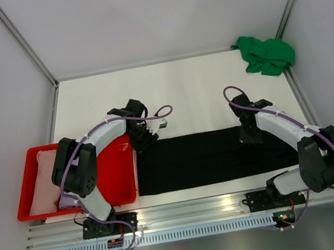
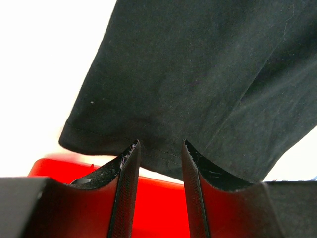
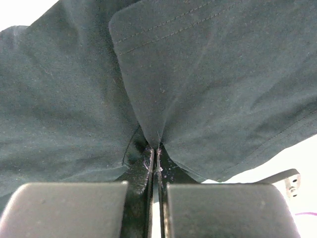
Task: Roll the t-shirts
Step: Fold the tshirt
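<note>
Jaws of the right gripper are closed, pinching a fold of the black t-shirt. Jaws of the left gripper stand partly apart at its hem, beside the red tray. The shirt lies flat along the table's near edge. The green t-shirt lies bunched at the far right corner.

Left gripper low, jaws apart; right gripper low, jaws pressed together.

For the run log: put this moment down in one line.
black t-shirt: flat, unrolled | left gripper: open at its far-left corner | right gripper: shut on a fold of it | green t-shirt: bunched, far-right
</note>
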